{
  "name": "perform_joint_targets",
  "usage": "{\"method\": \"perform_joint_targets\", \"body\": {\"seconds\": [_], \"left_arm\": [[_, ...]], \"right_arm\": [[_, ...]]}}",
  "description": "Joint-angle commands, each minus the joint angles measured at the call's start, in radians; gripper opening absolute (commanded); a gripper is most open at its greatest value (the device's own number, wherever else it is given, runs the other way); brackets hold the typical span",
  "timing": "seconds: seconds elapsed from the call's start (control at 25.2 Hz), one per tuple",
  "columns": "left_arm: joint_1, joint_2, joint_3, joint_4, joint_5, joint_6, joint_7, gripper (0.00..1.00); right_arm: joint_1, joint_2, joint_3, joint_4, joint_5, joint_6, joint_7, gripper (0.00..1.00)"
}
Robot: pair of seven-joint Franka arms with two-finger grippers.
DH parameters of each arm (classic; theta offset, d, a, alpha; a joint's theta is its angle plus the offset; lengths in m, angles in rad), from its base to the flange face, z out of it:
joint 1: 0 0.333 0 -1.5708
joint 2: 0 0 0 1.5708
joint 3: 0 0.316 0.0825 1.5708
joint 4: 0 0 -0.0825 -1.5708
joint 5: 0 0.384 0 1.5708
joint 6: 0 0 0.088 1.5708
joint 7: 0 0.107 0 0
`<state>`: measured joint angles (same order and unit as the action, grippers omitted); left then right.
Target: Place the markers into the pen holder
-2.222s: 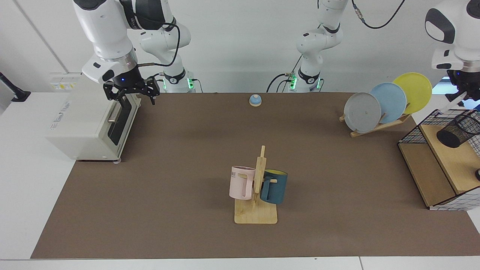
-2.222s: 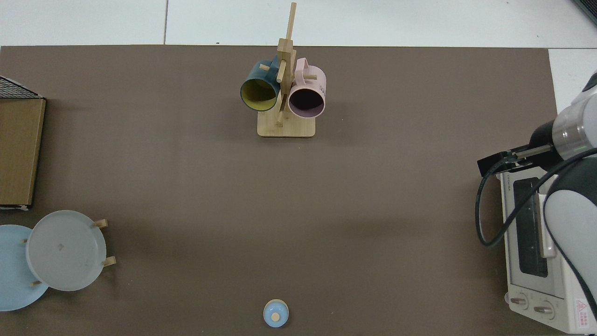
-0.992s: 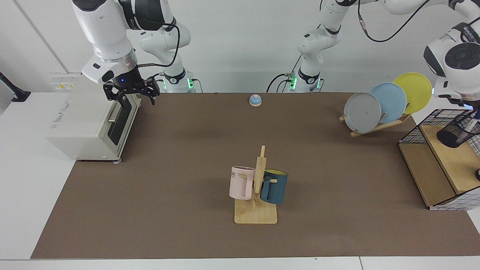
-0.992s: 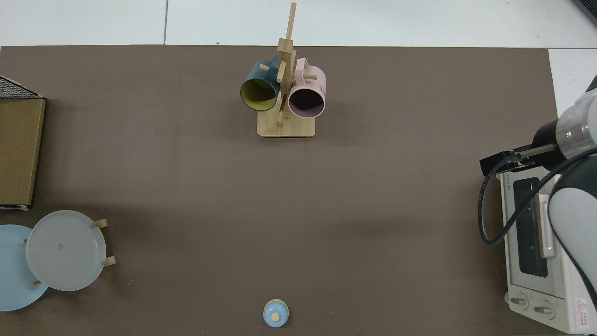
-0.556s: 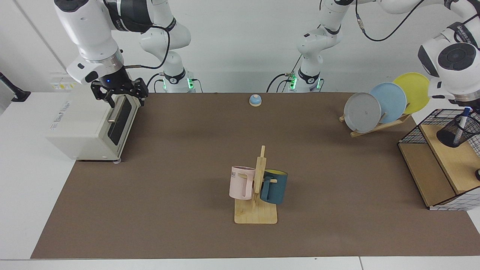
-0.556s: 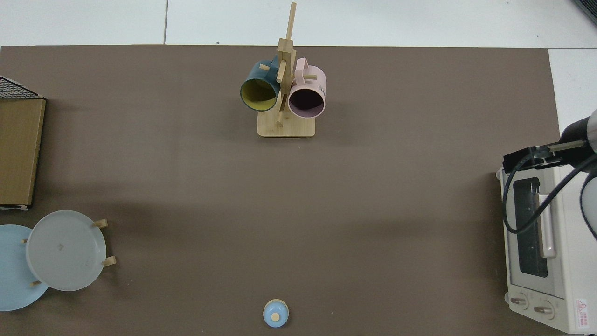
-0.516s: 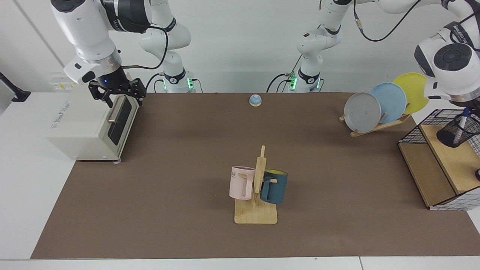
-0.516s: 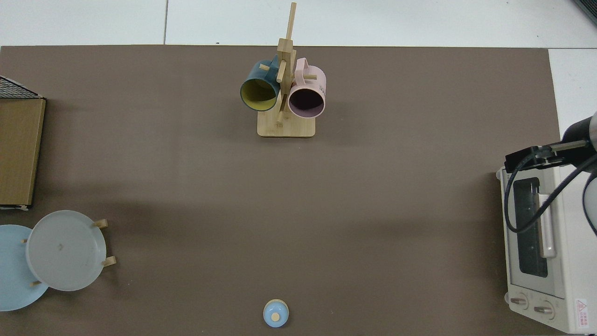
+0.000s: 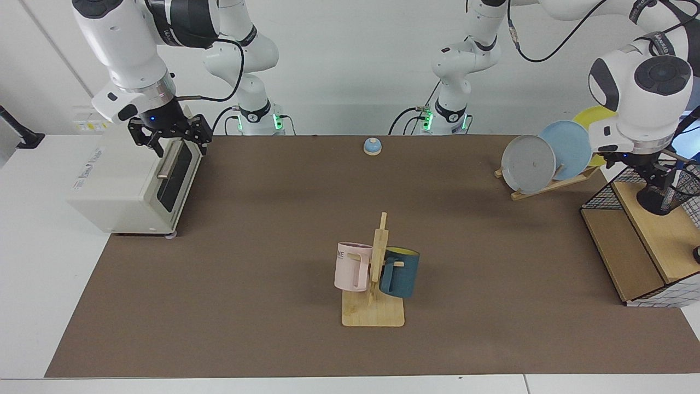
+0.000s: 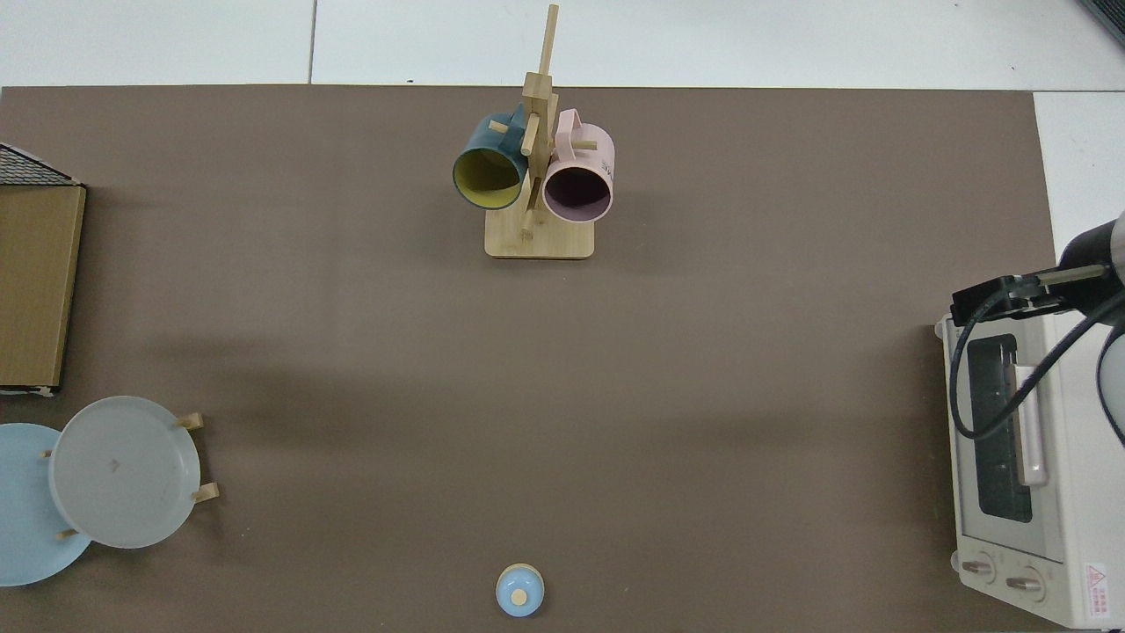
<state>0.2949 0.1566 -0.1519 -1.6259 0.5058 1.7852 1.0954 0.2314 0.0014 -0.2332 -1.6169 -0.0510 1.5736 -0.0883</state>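
Where mesh blurs, left gripper (image 9: 655,176) seemingly at pen holder (image 9: 664,198)

Toaster oven (image 9: 131,183), mug tree (image 9: 374,273), plate rack (image 9: 552,183), bell (image 9: 372,146)

You saw a matt brown table mat (image 9: 246,230), a pale wooden mug rack (image 9: 374,306), glossy white arm shells (image 9: 131,49), a black wire-mesh pen holder (image 9: 664,197).

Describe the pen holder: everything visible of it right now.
The pen holder is a small black wire-mesh cup. It stands tilted on the wooden shelf of the wire rack at the table's edge, seen in the facing view only. The left gripper is right over its mouth and hides part of the rim. A marker can be made out. Whether the gripper touches it cannot be told.
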Motion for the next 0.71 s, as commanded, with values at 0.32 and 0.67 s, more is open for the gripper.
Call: {"method": "perform_joint_targets", "body": {"seconds": [0.32, 0.67], "left_arm": [[-0.083, -0.008, -0.023, -0.014, -0.288, -0.073, -0.619, 1.00], [-0.103, -0.015, -0.029, -0.014, -0.380, -0.093, -0.923, 1.00]], "right_arm": [[-0.010, -0.014, 0.002, -0.017, 0.017, 0.008, -0.001, 1.00], [-0.007, -0.017, 0.003, -0.018, 0.020, -0.007, -0.001, 1.00]]}}
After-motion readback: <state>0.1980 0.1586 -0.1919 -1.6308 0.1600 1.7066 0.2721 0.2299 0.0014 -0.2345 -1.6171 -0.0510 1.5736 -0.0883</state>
